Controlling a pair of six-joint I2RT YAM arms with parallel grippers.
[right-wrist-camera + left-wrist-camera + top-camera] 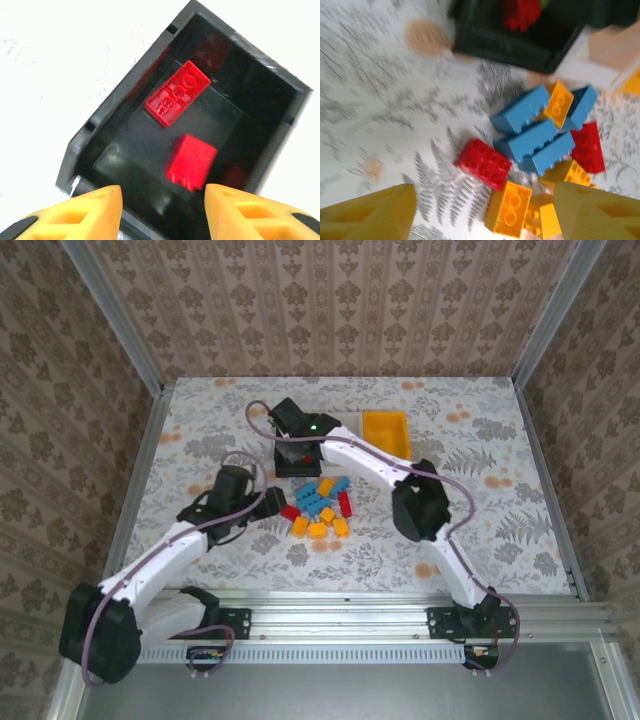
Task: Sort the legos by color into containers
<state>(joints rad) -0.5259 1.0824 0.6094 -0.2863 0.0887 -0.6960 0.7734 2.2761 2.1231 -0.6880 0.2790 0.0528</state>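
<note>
A pile of legos [320,508] in red, blue and orange-yellow lies mid-table. My left gripper [485,215] hangs open just left of the pile [272,502]; a red brick [483,163] and an orange-yellow brick [509,209] lie between its yellow fingers [370,212], with blue bricks [535,135] beyond. My right gripper [162,210] stands open over the black bin [125,150], which holds two red bricks: one flat [177,93], one nearer [191,161]. In the top view the black bin [298,464] sits behind the pile and the orange-yellow bin [385,432] to its right.
A white bin [592,65] stands right of the black bin [520,47], under the right arm [360,455] in the top view. Patterned walls enclose the table on three sides. A metal rail [400,605] runs along the near edge.
</note>
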